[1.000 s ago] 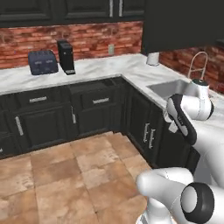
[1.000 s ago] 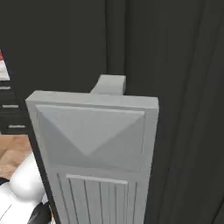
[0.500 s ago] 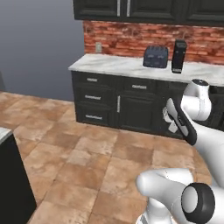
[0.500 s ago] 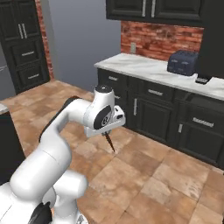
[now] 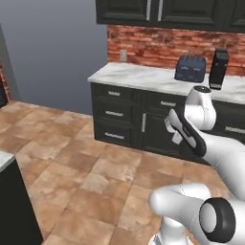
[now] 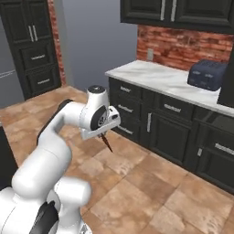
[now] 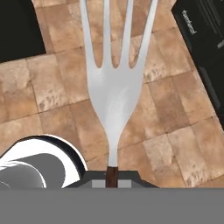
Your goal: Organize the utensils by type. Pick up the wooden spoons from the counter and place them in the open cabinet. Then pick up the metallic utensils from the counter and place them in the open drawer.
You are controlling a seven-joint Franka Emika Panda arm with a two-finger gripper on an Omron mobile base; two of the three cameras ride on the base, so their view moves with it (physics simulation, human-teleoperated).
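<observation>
My gripper (image 6: 103, 134) is shut on one of the metallic utensils, a fork (image 7: 114, 87). Its silver prongs point away from the hand over the tiled floor. The thin dark handle (image 7: 112, 172) sits between the fingertips of the gripper (image 7: 112, 179). In the right base view the fork (image 6: 108, 143) hangs down from the hand in mid-air, well clear of the counter (image 6: 157, 78). The gripper (image 5: 175, 135) is held in front of the black lower cabinets. The open drawer (image 6: 215, 120) juts out under the toaster. The wooden spoons and the open cabinet are out of view.
A dark toaster (image 5: 190, 68) and a tall black appliance (image 5: 219, 70) stand on the counter (image 5: 143, 75) against the brick wall. Shut black upper cabinets (image 5: 143, 9) hang above. Brown tiled floor (image 5: 81, 177) spreads between me and the cabinets. A tall black cabinet (image 6: 32, 45) stands at the left.
The whole picture has shifted as the base turned and drove; the toaster counter now lies ahead to the right. The arm keeps its pose, still gripping the fork.
</observation>
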